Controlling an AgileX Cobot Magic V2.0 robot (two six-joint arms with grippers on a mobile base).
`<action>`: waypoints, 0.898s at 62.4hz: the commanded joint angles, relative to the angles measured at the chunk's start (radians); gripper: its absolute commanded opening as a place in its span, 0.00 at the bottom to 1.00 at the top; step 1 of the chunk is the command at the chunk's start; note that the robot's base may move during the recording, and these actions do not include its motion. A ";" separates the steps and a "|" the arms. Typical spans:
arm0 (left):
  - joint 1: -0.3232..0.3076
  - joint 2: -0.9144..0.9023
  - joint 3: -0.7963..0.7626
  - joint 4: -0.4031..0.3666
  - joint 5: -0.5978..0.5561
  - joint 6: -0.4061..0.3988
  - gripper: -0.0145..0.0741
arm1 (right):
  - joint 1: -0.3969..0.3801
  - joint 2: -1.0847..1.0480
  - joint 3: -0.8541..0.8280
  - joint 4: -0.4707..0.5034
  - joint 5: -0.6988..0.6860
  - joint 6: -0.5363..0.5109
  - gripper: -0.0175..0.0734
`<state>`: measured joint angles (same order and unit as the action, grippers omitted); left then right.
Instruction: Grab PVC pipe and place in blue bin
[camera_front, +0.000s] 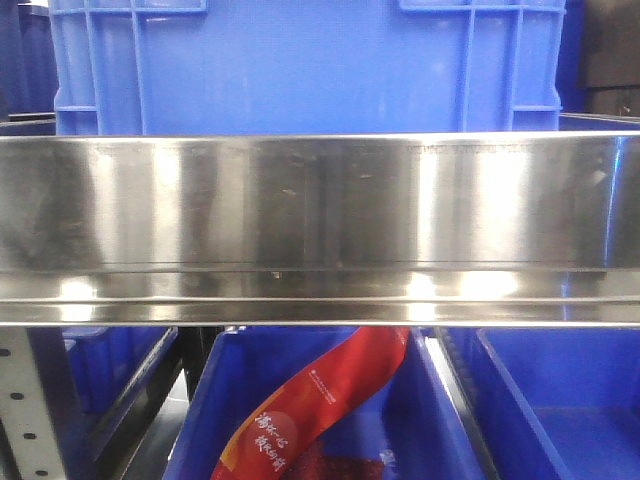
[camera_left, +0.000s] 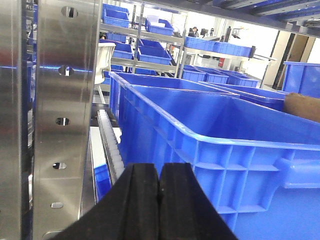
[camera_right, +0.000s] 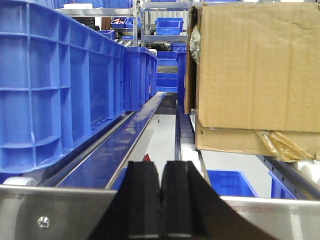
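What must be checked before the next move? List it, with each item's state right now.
1. PVC pipe located: cannot tell; no view clearly shows it.
2. Left gripper empty: ok; jaws shut, nothing between them.
3. Right gripper empty: ok; jaws shut, nothing between them.
4. Grippers open for a grasp: not ok; both are shut.
5. Blue bin found: ok; open top, just ahead of the left gripper.
6. Side clearance: cannot tell; the steel upright flanks the left gripper, the cardboard box the right.
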<state>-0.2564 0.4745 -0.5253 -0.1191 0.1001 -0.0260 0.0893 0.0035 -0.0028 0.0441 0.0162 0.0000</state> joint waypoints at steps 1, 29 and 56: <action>0.004 -0.005 0.002 0.003 -0.019 0.000 0.04 | 0.002 -0.004 0.003 0.005 -0.016 0.000 0.01; 0.168 -0.198 0.276 0.131 -0.046 0.000 0.04 | 0.002 -0.004 0.003 0.005 -0.016 0.000 0.01; 0.264 -0.474 0.525 0.127 -0.082 0.000 0.04 | 0.002 -0.004 0.003 0.005 -0.016 0.000 0.01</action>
<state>0.0056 0.0080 -0.0077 0.0055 0.0605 -0.0260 0.0893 0.0035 -0.0028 0.0441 0.0162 0.0000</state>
